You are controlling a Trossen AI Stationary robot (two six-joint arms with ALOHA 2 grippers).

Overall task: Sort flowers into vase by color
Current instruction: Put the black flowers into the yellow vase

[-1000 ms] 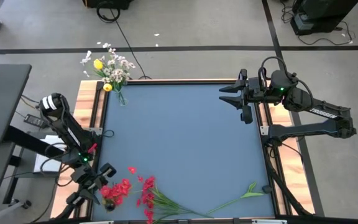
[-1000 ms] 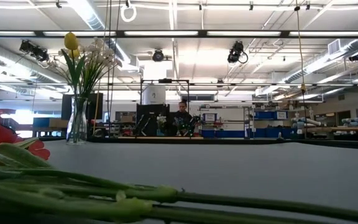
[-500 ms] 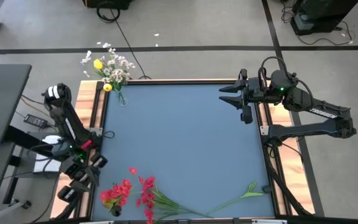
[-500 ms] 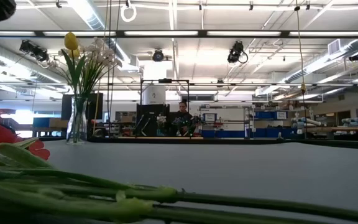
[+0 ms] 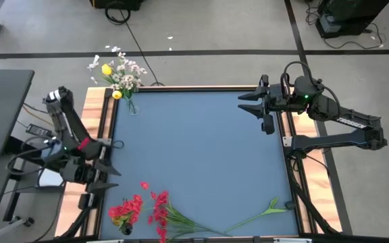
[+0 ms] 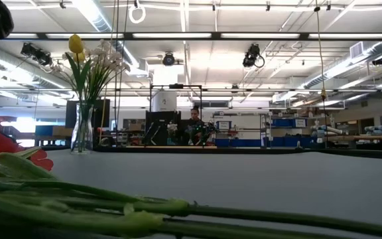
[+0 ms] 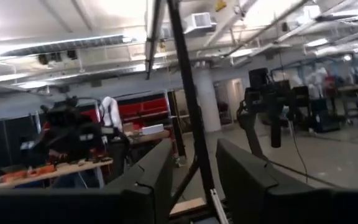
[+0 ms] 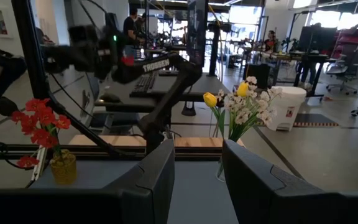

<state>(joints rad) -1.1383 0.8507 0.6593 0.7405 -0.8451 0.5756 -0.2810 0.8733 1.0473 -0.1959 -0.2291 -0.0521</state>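
Note:
Red blossom clusters [image 5: 128, 208] stand in a small yellowish vase [image 8: 63, 167] at the table's near left. More red flowers [image 5: 158, 208] lie beside it, their green stems [image 5: 188, 224] along the near edge. A leafy green sprig [image 5: 265, 209] lies at the near right. White sprays and yellow buds [image 5: 120, 75] stand in a glass vase [image 6: 81, 129] at the far left corner. My left gripper [image 5: 108, 169] is open and empty over the table's left edge, on the far side of the red flowers. My right gripper [image 5: 245, 103] is open and empty at the far right.
The table has a dark blue mat [image 5: 201, 148] with wooden rails [image 5: 100, 108] along its left and right sides. The stems [image 6: 111, 206] fill the foreground of the low view. A person [image 6: 194, 123] sits far behind the table.
My left gripper has drawn back from the red blossom clusters at the near left. It went first toward the table's left edge, then toward the far edge, and turned so its fingers point toward the right edge. The red clusters stay standing in their vase.

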